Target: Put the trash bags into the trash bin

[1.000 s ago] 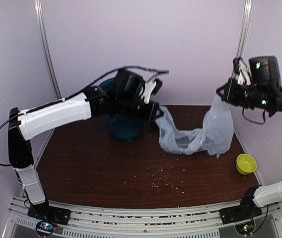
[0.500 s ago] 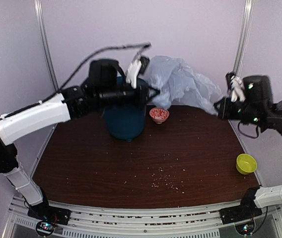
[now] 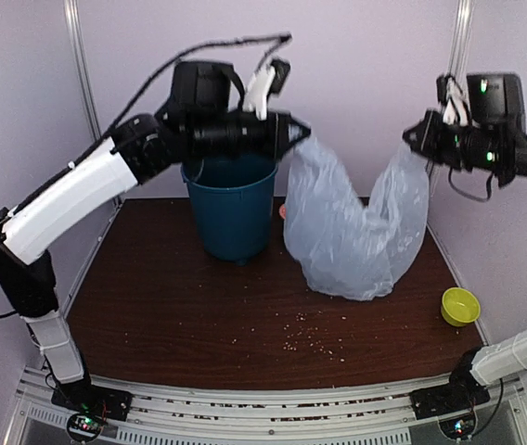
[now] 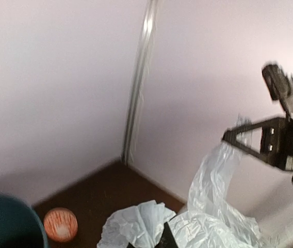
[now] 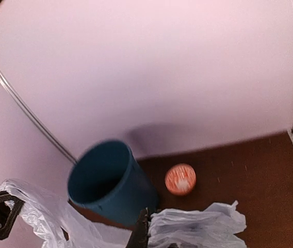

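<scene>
With jaws pinched shut on opposite ends, the left gripper (image 3: 293,137) and right gripper (image 3: 414,142) hang the trash bag (image 3: 352,232) beside the trash bin (image 3: 231,209), presumably ready for insertion.

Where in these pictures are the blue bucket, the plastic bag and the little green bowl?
blue bucket (image 3: 231,218), overhead view, on its front wall.
plastic bag (image 3: 342,246), overhead view, on its sagging middle.
green bowl (image 3: 460,306), overhead view, on its bare inside.

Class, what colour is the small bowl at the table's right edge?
The bowl is lime green, clearest in the top external view.
</scene>
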`<state>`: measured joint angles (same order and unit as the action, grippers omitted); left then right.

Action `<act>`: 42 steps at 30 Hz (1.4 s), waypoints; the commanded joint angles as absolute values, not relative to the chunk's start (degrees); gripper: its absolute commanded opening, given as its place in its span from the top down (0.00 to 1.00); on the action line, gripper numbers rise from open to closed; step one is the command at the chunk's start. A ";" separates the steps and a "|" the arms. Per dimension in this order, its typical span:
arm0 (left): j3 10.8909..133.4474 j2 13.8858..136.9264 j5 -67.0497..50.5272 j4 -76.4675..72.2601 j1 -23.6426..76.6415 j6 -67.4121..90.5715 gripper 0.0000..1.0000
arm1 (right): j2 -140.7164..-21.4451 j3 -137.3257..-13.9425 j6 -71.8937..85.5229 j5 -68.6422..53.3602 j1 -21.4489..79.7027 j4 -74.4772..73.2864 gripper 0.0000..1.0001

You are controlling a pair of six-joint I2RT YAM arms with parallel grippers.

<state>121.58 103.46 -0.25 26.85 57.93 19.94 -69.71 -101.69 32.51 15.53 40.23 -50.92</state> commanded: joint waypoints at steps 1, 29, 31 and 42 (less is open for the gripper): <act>148.72 114.99 4.94 24.52 56.95 15.77 1.00 | -82.87 -133.03 20.18 23.03 39.78 -49.82 1.00; 79.37 89.53 -2.82 16.96 63.10 31.28 1.00 | -45.63 -58.88 39.90 7.06 40.90 -44.44 1.00; 83.10 91.94 -4.56 15.74 62.26 34.52 1.00 | -47.65 -61.75 41.15 10.40 40.73 -44.00 1.00; 98.79 115.00 -15.36 9.32 51.95 35.45 1.00 | -59.03 -61.14 36.62 19.11 27.06 -28.58 1.00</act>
<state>92.12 107.98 -9.74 13.61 57.08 34.48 -58.02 -62.37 40.07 15.27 35.00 -39.09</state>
